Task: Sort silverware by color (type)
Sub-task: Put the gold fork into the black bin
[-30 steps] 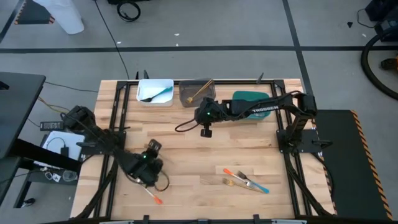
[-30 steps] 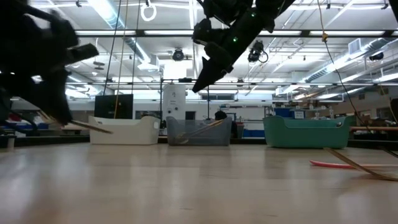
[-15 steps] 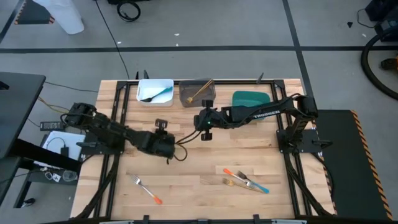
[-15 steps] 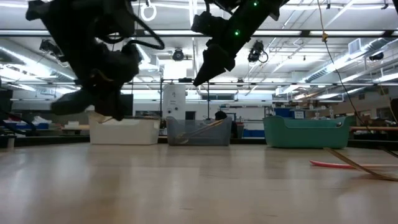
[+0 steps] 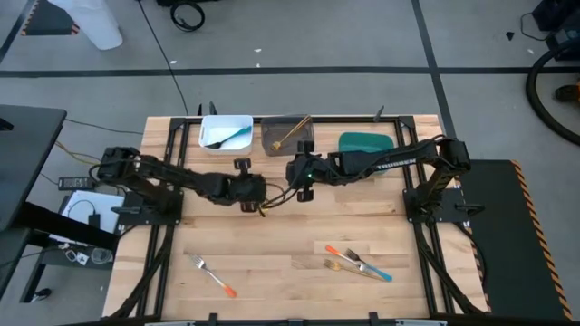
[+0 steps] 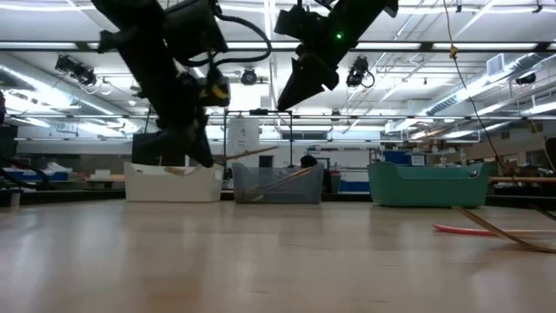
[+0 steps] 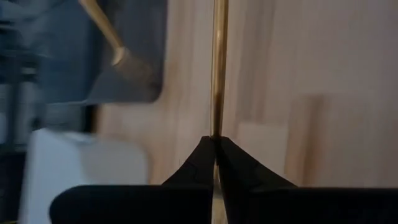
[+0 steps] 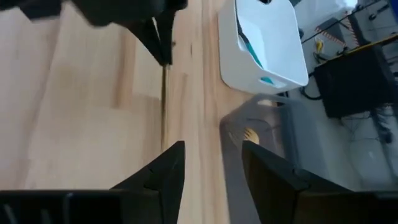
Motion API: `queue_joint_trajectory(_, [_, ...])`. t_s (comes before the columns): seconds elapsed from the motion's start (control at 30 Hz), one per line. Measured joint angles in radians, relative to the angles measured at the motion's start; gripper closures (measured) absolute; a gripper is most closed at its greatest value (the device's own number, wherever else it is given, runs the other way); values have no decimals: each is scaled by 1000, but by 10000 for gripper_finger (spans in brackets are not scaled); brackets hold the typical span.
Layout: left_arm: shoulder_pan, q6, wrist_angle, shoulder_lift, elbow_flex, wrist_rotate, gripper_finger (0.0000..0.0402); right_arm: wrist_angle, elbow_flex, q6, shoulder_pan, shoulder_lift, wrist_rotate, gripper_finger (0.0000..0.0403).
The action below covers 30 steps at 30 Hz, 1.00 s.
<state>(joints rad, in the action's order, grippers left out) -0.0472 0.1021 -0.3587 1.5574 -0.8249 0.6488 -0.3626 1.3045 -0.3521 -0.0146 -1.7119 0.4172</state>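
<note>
The pale wooden table (image 5: 290,226) is evenly lit from overhead; bright ceiling strip lights (image 6: 417,48) glare, and both wrist views are blurred.

Your count on the table:
Three bins (image 5: 226,134), two grippers (image 5: 257,194), and about seven forks (image 5: 216,275), the front cluster hard to separate.

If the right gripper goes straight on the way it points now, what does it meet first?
Probably the golden fork, which lies straight ahead of the open right gripper, with the left gripper shut on its far end. Depth is unclear, so the right gripper may pass above or beside the fork.
</note>
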Motion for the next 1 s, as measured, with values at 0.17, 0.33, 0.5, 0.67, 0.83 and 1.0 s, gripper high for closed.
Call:
queue_joint_trajectory(0.17, [102, 44, 115, 0, 0, -231, 386, -41, 0, -25, 17, 8, 96, 240])
queue_joint_trajectory(0.33, [198, 47, 209, 0, 0, -458, 386, -107, 0, -58, 40, 11, 192, 243])
queue_joint_trajectory(0.5, [294, 31, 258, 0, 0, -672, 386, -155, 0, -89, 61, 21, 271, 243])
queue_joint_trajectory(0.67, [394, -56, 312, 0, 0, -878, 386, -183, 0, -128, 77, 41, 297, 243])
queue_joint_trajectory(0.83, [467, -157, 389, 0, 0, -1062, 386, -171, 0, -226, 104, 49, 291, 243])
queue_joint_trajectory(1.0, [496, -266, 449, 0, -1, -1167, 385, -133, 0, -325, 118, 49, 237, 244])
